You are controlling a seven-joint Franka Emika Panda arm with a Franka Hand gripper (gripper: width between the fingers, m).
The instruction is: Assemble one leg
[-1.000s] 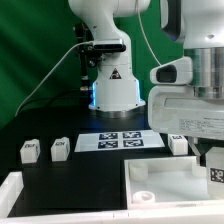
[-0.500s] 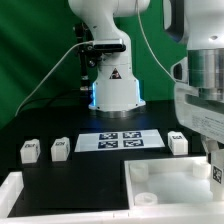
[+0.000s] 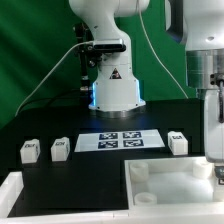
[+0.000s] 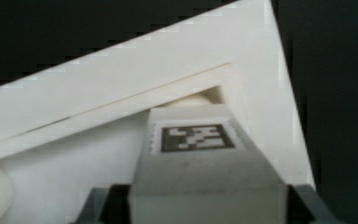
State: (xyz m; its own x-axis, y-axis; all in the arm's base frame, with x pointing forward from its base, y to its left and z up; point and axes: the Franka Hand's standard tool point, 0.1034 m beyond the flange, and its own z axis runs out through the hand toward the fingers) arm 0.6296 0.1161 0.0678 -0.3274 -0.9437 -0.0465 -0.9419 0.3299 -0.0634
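In the wrist view my gripper (image 4: 202, 215) is shut on a white leg (image 4: 197, 165). Its square marker tag faces the camera, and the dark fingers (image 4: 105, 206) press on both its sides. The held leg hangs over a corner of the large white tray-like panel (image 4: 87, 110). In the exterior view the arm (image 3: 212, 110) stands at the right edge over the panel (image 3: 170, 182), and the gripper and held leg are cut off there. Three more legs stand on the black table: two at the exterior view's left (image 3: 30, 151) (image 3: 60, 148) and one at the right (image 3: 178, 142).
The marker board (image 3: 120, 141) lies flat in front of the robot base (image 3: 112, 95). A white rim (image 3: 12, 195) runs along the near left of the table. A green backdrop stands behind.
The wrist has turned, with the leg staying almost in place at the panel's right side, so that most of the hand has left the picture.
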